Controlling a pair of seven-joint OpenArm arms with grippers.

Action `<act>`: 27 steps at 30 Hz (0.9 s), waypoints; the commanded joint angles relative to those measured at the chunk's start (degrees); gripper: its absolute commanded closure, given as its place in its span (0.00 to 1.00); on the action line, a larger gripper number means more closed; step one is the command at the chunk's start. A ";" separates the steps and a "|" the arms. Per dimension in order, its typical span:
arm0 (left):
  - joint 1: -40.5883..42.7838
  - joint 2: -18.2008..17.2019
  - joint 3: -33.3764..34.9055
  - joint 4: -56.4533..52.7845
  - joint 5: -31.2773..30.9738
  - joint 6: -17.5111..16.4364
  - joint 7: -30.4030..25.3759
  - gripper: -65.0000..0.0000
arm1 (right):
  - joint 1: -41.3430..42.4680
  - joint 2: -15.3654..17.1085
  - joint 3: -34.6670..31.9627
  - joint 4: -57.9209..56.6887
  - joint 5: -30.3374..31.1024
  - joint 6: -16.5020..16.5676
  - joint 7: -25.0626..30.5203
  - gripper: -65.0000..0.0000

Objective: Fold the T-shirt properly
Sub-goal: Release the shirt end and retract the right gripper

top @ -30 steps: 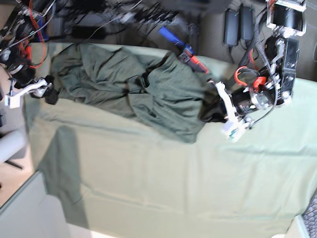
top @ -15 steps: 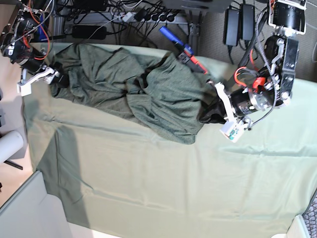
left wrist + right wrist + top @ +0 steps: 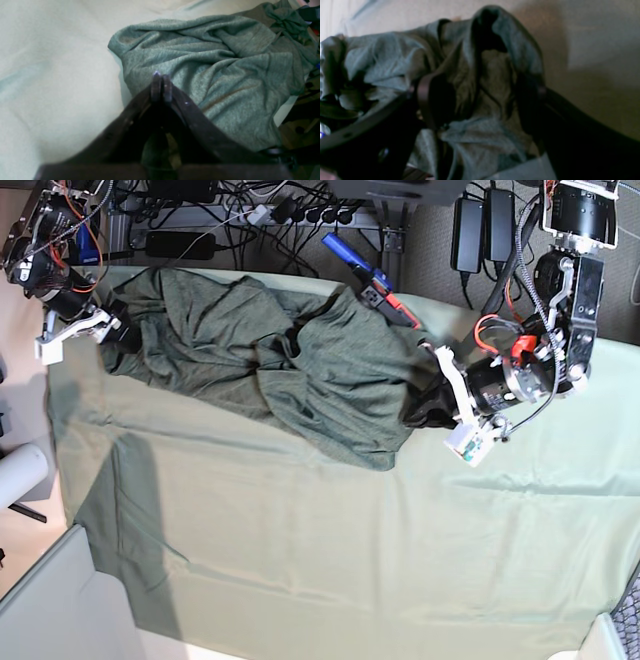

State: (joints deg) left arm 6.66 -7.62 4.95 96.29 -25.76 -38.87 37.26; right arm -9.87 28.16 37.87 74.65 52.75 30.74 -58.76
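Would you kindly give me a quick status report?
Left gripper shut, empty, over T-shirt. Right gripper open around a bunched edge. Shirt crumpled, unfolded. Nothing blocking.

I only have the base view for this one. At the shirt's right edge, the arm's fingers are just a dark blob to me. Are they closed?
Observer: Yes. In the left wrist view, the left gripper has its tips pressed together, and no cloth shows between them. The T-shirt lies crumpled just beyond.
Operator: And the other arm, at the shirt's left end?
Observer: In the right wrist view, the right gripper has its fingers spread wide, with bunched T-shirt cloth sitting between them.
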 commanded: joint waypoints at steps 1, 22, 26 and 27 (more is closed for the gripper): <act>-0.76 -0.02 -0.04 0.92 -1.05 -1.13 -1.42 0.97 | -0.17 0.33 0.13 0.50 -0.04 0.55 -1.31 0.33; -0.76 -0.04 -0.07 0.92 -1.25 -1.13 -1.51 0.97 | -0.17 -3.54 0.13 0.50 1.73 0.57 -1.01 1.00; -0.79 -0.04 -1.95 0.92 -1.57 -1.13 -3.39 0.97 | -0.13 -3.39 0.13 0.50 1.66 0.55 1.16 1.00; -0.81 -0.02 -3.06 0.92 -2.25 -1.13 -3.82 0.97 | -0.07 -3.23 0.15 0.50 1.53 0.55 1.97 1.00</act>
State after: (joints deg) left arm 6.63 -7.60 2.09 96.29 -26.96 -38.92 35.03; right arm -10.00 23.97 37.95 74.72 54.57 30.87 -56.82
